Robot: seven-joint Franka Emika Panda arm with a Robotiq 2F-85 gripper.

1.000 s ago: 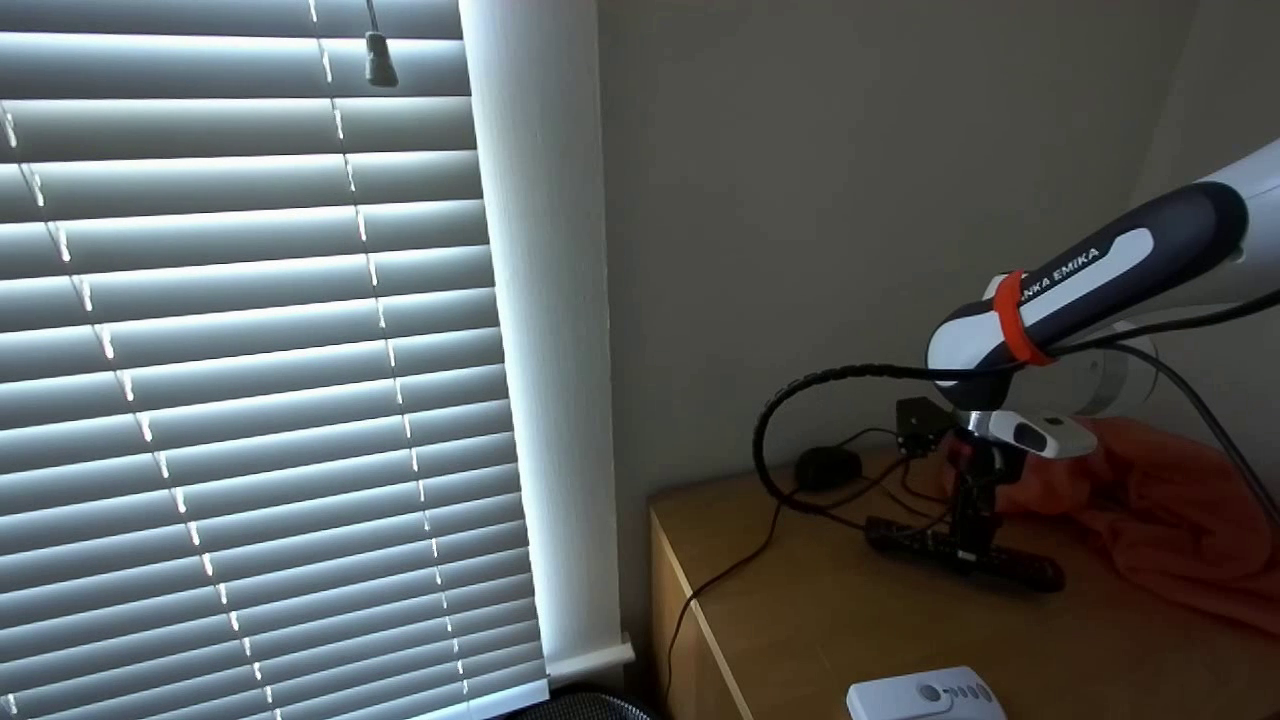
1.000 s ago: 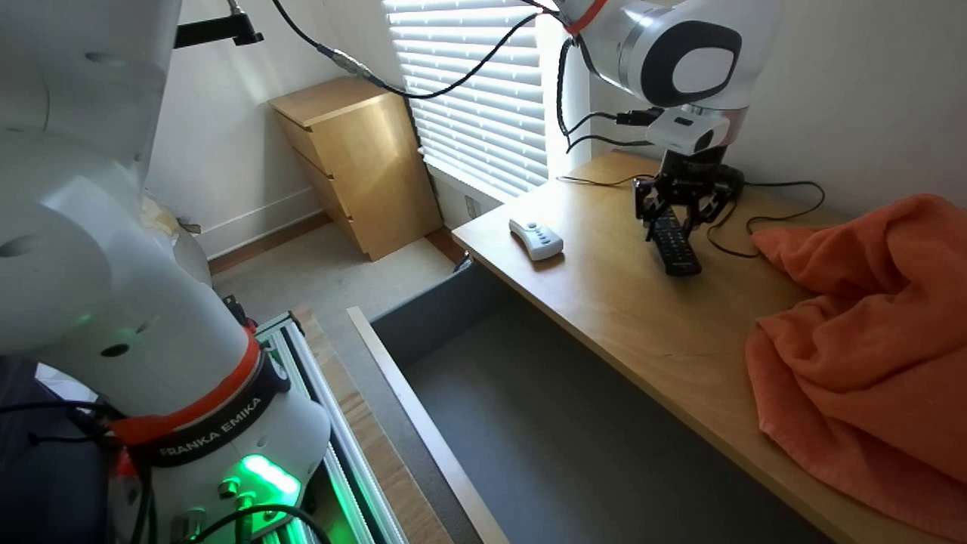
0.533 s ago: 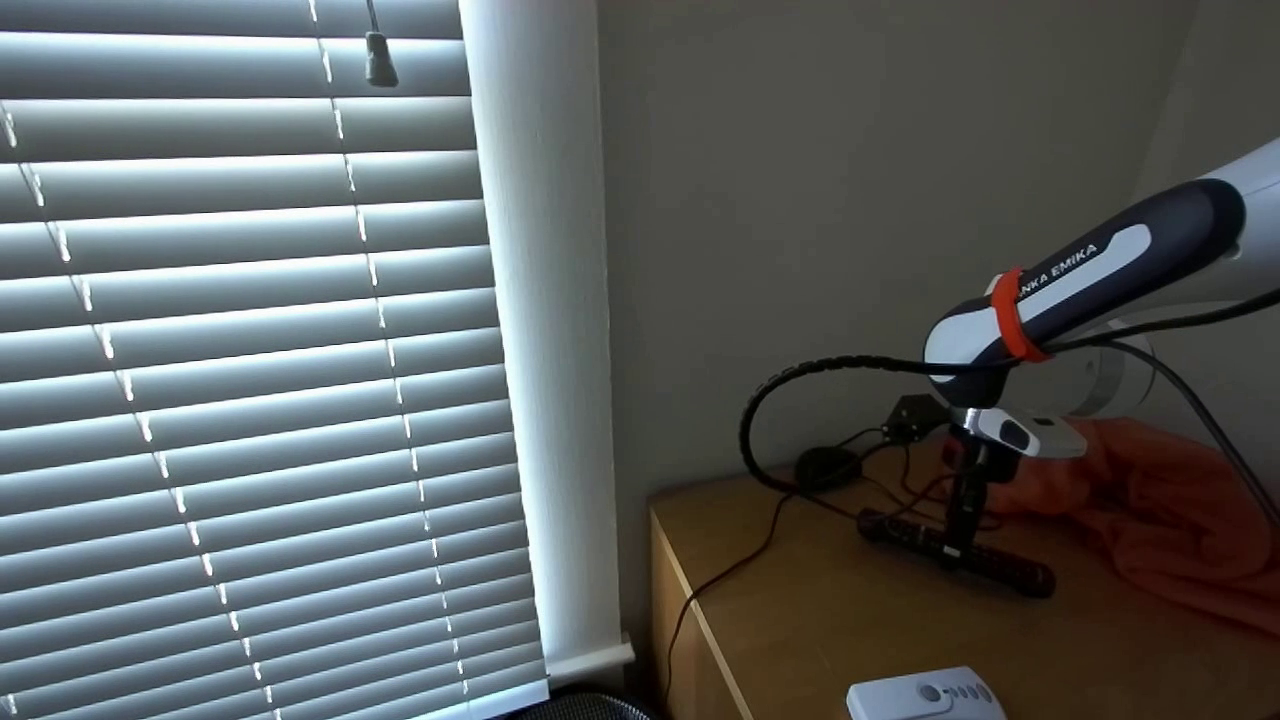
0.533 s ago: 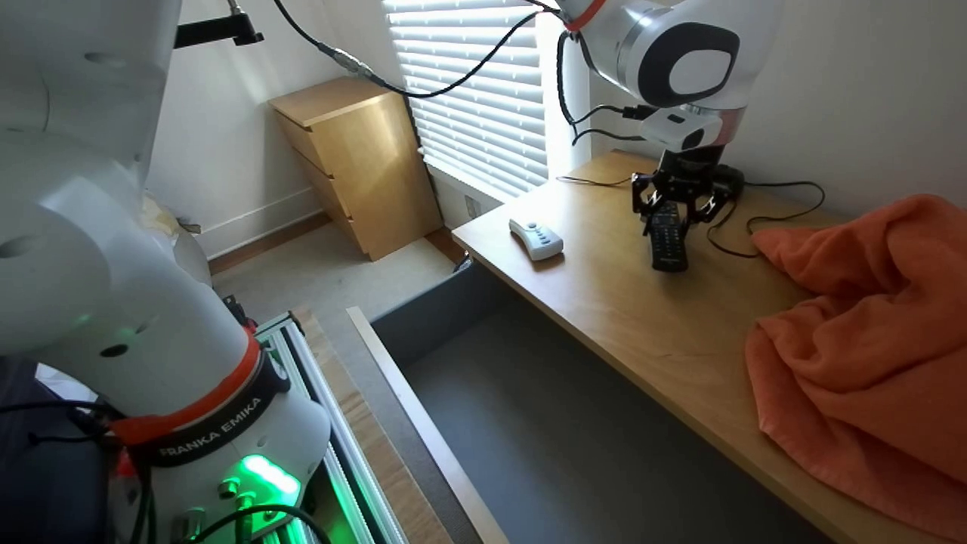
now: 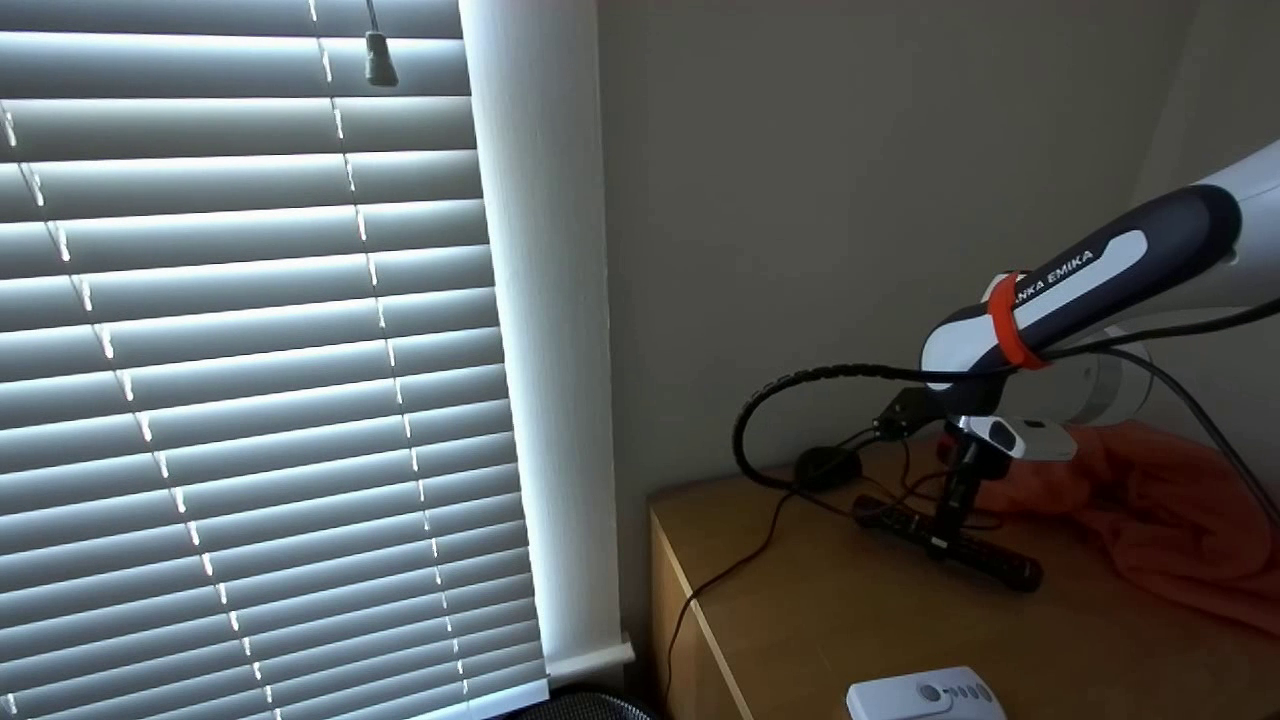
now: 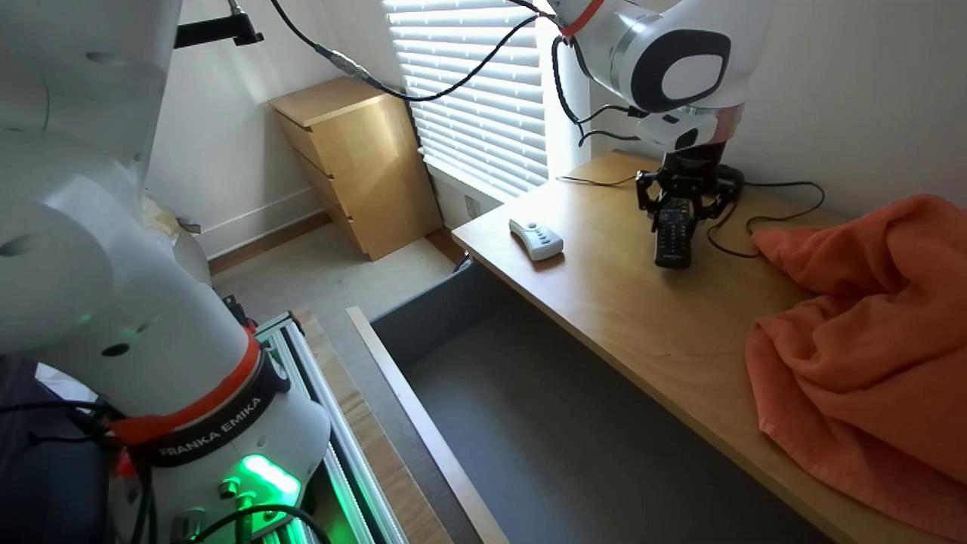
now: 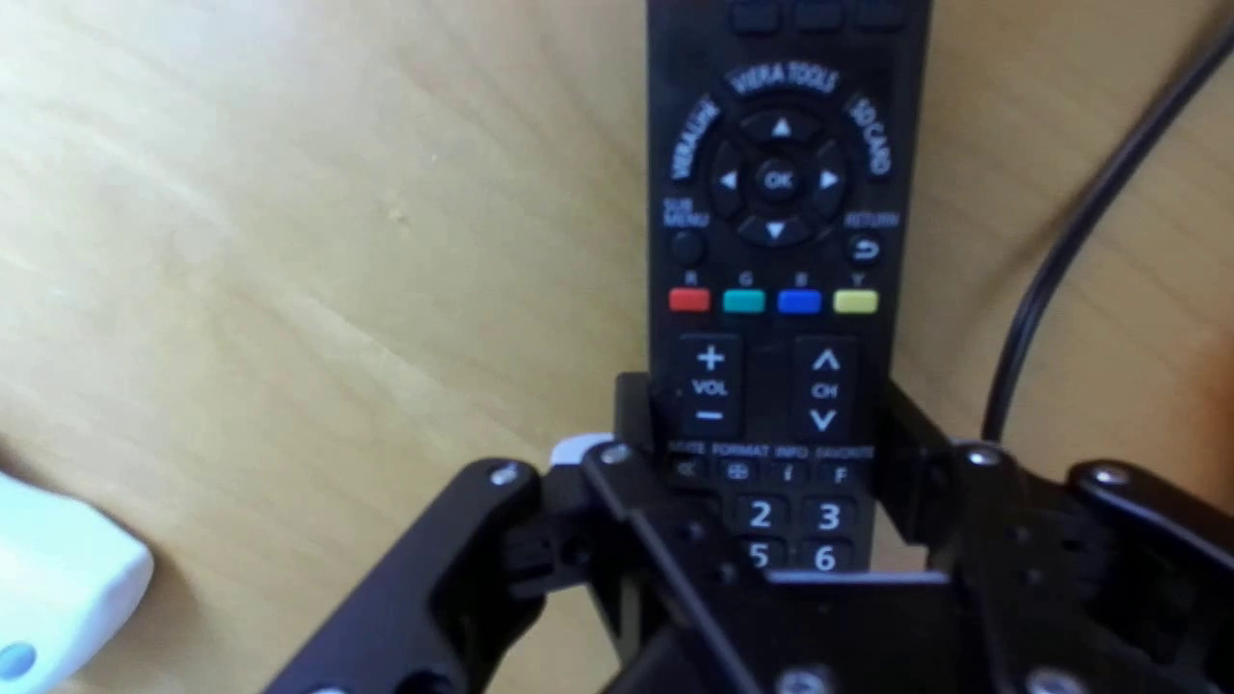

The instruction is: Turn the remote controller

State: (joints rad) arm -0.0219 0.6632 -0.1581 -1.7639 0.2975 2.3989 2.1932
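Viera TV remote [image 7: 783,280] is held key side up on or just over the wooden surface [image 6: 680,325], towards the wall [image 6: 854,113]; whether it touches cannot be told. The pincer [image 7: 766,414] is clamped on it, with fingers [image 7: 911,463] against both long edges. Gripping across the narrow width, about mid-length, probably serves the turn: a twist of the wrist should swing both ends round together rather than drag one. A white handset [image 6: 537,239] and a heaped orange cloth [image 6: 869,347] lie apart from it on either side, so there should be room to swing; a black cable [image 7: 1060,246] close beside it could snag.

Of containers, what looks like an open drawer [image 6: 438,313] juts out below the surface's front edge, showing its grey lining; part of its inside is out of frame. Beyond, a wooden chest of drawers [image 6: 370,174] is shut, its contents hidden. A black mesh rim [image 5: 582,706], perhaps a wastebasket's, barely enters an exterior view.
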